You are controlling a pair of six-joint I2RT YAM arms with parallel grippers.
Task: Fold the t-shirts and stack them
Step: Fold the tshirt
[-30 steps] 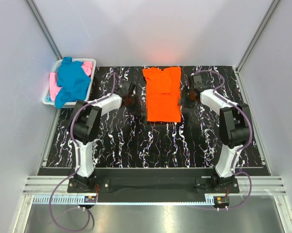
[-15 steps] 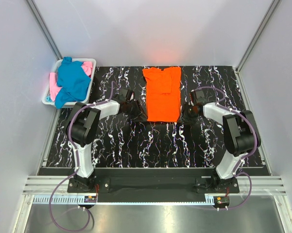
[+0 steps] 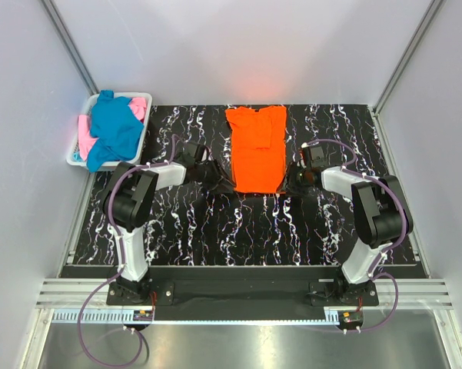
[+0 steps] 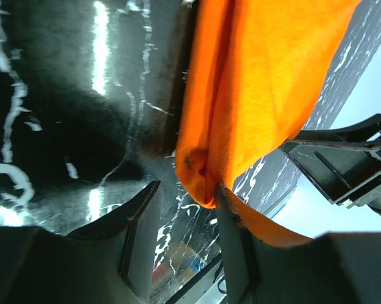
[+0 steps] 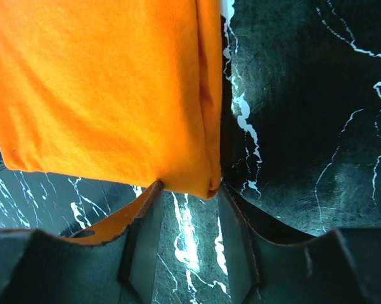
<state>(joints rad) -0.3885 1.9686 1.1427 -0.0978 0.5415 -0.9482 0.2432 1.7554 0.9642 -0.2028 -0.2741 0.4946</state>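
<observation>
Tabletop (image 3: 215, 223): orange t-shirt (image 3: 255, 154) lies as a long strip.
Change: my left gripper (image 4: 186, 190) and right gripper (image 5: 189, 187) have reached its near corners.
Grip: both parted, each straddling a corner.
Meaning: ready to pinch for the next fold.

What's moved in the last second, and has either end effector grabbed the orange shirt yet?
Both arms slid along the sides of the orange t-shirt toward its near edge. The left end effector and right end effector now straddle its near corners, jaws apart, nothing gripped yet. The shirt has not shifted; the teal t-shirt and pink t-shirt stay in the basket.
</observation>
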